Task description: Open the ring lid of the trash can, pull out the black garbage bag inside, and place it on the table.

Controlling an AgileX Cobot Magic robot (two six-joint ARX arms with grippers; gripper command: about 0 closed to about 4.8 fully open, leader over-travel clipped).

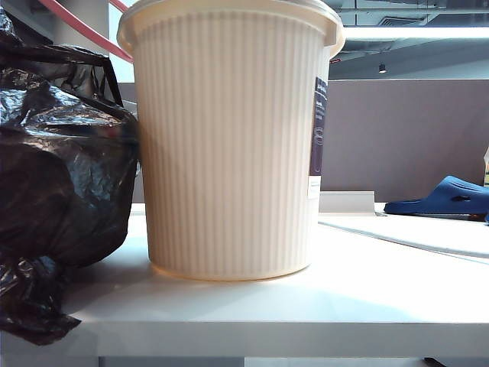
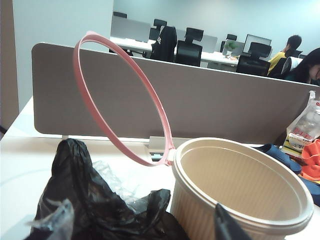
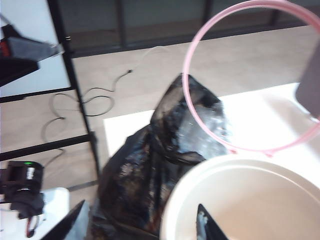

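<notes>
1. Exterior view: the trash can (image 1: pixel 233 141) stands upright on the table (image 1: pixel 359 302), filling the middle of the picture. The black garbage bag (image 1: pixel 57 183) sits on the table just beside the can, pressed against its ribbed wall, with a loose fold hanging over the table's front edge. A strip of the pink ring lid (image 1: pixel 80 29) shows behind the can's rim. A blue slipper (image 1: pixel 447 197) lies well apart from the can on its far side. Neither gripper appears here.

2. Left wrist view: the ring lid (image 2: pixel 117 95) is swung up and tilted, joined to the can's rim at one point. The trash can (image 2: pixel 240 187) looks empty inside. The black garbage bag (image 2: pixel 95 200) lies beside the can, outside it. One dark fingertip of the left gripper (image 2: pixel 227 227) shows over the can's rim; nothing is held, the jaws standing wide.

3. Right wrist view: the right gripper (image 3: pixel 142 225) hangs above the can's rim (image 3: pixel 175 200), jaws apart and empty, one finger over the bag, one over the can's mouth. The bag (image 3: pixel 165 155) rests beside the can.

4. Judgement: lid opened, bag out and set down; the task appears finished. The next move calls only for drawing both arms clear without snagging the bag or lid.
</notes>
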